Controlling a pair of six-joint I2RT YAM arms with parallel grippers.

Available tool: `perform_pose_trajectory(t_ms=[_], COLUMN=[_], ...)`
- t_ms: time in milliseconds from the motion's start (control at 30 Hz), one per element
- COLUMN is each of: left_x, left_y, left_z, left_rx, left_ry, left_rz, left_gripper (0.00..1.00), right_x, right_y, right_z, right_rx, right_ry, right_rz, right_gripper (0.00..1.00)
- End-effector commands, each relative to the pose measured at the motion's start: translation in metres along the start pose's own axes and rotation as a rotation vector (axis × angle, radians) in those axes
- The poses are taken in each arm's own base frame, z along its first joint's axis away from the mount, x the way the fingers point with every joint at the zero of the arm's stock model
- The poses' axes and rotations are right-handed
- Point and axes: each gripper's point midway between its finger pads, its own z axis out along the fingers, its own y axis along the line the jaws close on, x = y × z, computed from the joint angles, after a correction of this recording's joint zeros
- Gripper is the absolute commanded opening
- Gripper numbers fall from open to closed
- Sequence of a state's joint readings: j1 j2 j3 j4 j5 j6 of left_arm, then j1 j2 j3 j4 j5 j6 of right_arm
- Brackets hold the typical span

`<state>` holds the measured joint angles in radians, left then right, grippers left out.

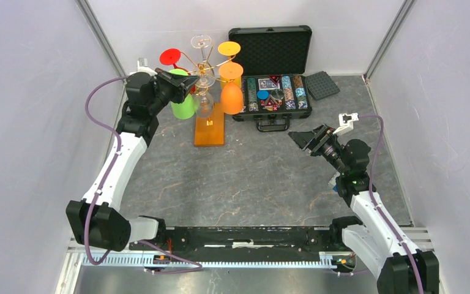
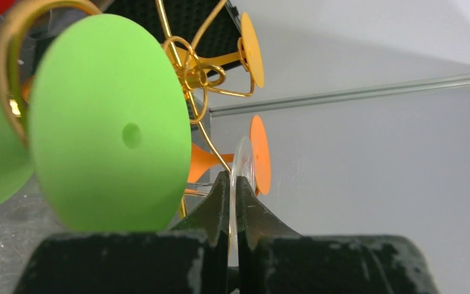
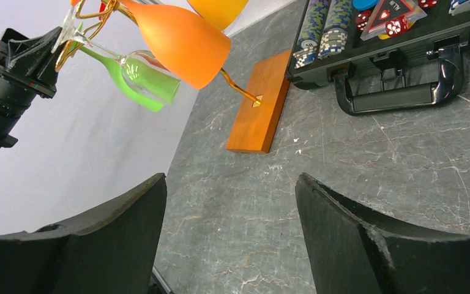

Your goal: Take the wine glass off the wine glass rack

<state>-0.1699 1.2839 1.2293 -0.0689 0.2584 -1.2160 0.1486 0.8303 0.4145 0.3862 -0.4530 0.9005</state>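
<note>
Table (image 1: pixel 257 184): grey and marbled, carrying everything else.
Chip case (image 1: pixel 272 52): black, lid raised, at the far side, just right of the rack; rows of chips inside.
Wine glass rack (image 1: pixel 210 128): far left of centre, its orange wooden base flat on the table, with golden wire arms above holding glasses upside down.
Right gripper (image 3: pixel 231 184): above bare table on the right, well apart from the rack, jaws wide apart and holding nothing.
Left gripper (image 2: pixel 232 184): up at the rack's left side, jaws clamped on the foot of the clear wine glass.
Green glass (image 1: pixel 183 107): hangs just beside the left gripper.
Orange glass (image 1: pixel 231 98): hangs on the rack's right side.
Clear wine glass (image 3: pixel 138 70): on the rack, stem in a curled arm, bowl tilted downward between the green and orange glasses.
</note>
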Motion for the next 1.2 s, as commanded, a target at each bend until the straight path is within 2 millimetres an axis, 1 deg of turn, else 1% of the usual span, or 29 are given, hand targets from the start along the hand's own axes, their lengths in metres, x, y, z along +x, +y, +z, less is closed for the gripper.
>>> perform_pose_trajectory(t_ms=[0,300,367,433,533,733,767,800,900,1033,1100,1167], left_x=[0.002,0.015,0.018,0.02,0.021,0.039,0.041,0.046,0.056,0.071,0.08,0.093], left_y=[-0.06,-0.077,-0.081,-0.084,-0.081,-0.076,-0.076,-0.073,-0.069,-0.066,-0.06,-0.052], left_z=[-0.013,-0.022,-0.027,-0.033,-0.041,-0.058,-0.061,-0.065,-0.078,-0.098,-0.106,-0.112], left_rx=[0.203,0.257,0.274,0.284,0.26,0.273,0.278,0.262,0.262,0.266,0.253,0.243], left_ry=[0.055,0.152,0.164,0.17,0.158,0.228,0.237,0.254,0.285,0.336,0.357,0.394], left_rz=[0.018,0.012,0.01,0.011,0.033,0.035,0.037,0.028,0.023,0.019,0.016,0.005], left_gripper=[0.02,0.02,0.02,0.02,0.02,0.02,0.02,0.02,0.02,0.02,0.02,0.02], right_x=[-0.009,-0.012,-0.012,-0.012,-0.01,0.002,0.004,0.008,0.02,0.034,0.04,0.051], right_y=[0.015,0.025,0.032,0.047,0.07,0.098,0.106,0.115,0.135,0.151,0.159,0.174], right_z=[0.001,-0.002,-0.005,-0.01,-0.019,-0.016,-0.017,-0.017,-0.013,-0.002,0.003,0.003], right_rx=[-0.053,-0.091,-0.135,-0.232,-0.357,-0.462,-0.498,-0.535,-0.611,-0.643,-0.662,-0.72], right_ry=[-0.018,-0.023,-0.03,-0.056,-0.084,-0.051,-0.051,-0.045,-0.004,0.025,0.028,0.031], right_rz=[-0.059,-0.101,-0.129,-0.158,-0.165,-0.237,-0.26,-0.284,-0.356,-0.429,-0.492,-0.591], right_gripper=[0.82,0.84,0.84,0.84,0.84,0.86,0.86,0.86,0.86,0.85,0.84,0.82])
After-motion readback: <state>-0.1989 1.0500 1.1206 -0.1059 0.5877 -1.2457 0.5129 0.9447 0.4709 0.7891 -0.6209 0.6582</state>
